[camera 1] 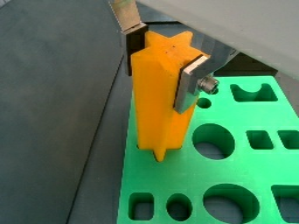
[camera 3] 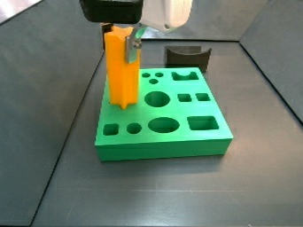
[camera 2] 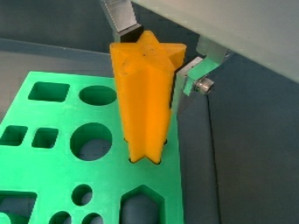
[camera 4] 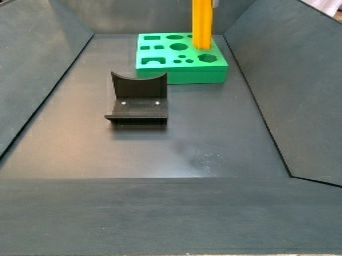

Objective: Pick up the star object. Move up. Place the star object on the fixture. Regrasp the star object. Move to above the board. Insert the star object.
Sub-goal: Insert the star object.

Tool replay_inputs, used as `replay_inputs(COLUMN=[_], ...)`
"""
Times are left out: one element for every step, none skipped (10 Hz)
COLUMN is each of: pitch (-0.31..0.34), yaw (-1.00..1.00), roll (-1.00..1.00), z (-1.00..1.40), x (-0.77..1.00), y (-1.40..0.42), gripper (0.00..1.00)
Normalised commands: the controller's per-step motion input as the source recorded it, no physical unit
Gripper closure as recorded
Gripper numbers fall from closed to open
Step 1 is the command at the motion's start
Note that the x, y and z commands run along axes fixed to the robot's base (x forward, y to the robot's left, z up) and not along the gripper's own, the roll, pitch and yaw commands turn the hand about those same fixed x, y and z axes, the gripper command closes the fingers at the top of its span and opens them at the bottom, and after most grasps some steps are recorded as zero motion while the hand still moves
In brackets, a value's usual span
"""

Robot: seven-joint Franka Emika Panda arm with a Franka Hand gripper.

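The orange-yellow star object [camera 1: 158, 96] [camera 2: 142, 105] stands upright, with my gripper [camera 1: 162, 61] [camera 2: 156, 57] shut on its upper end. One silver finger presses each side. Its lower end meets the top of the green board [camera 1: 198, 175] [camera 2: 35, 171] close to the board's edge, and it hides the cut-out under it. In a side view the star object [camera 3: 120, 71] rises from the board's [camera 3: 160, 146] far left part beneath the gripper [camera 3: 128, 37]. From the opposite side, the star object [camera 4: 202, 25] runs out of the top of the picture above the board [camera 4: 187, 72]. The fixture [camera 3: 187, 58] [camera 4: 136, 98] stands bare on the floor.
Dark sloping walls enclose the grey floor [camera 4: 187, 150]. The board shows round, square, oval and hexagon cut-outs. The fixture sits apart from the board, toward the middle of the floor.
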Motion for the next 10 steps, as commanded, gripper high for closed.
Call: replay_inputs(pitch=[-0.131,-0.091,-0.099,-0.081,-0.006,0.000,0.000,0.000,-0.010,0.000], yaw=[0.00,0.00,0.00,0.00,-0.01,-0.06,-0.10,-0.11,0.00,0.00], roll=[-0.19,-0.03,0.00,-0.01,0.00,-0.04,-0.08,-0.08,-0.03,0.00], z=[-0.35,-0.45,-0.54,-0.71,-0.78,-0.85,-0.85,-0.75,-0.01,0.00], x=[0.00,-0.02,-0.06,-0.06,-0.06,-0.01,0.00,0.00,0.00,0.00], y=[0.00,0.00,-0.04,0.00,0.00,0.00,0.00,0.00,0.00,0.00], gripper=[1.00,1.00,1.00,1.00,1.00,1.00,1.00,1.00,1.00,1.00])
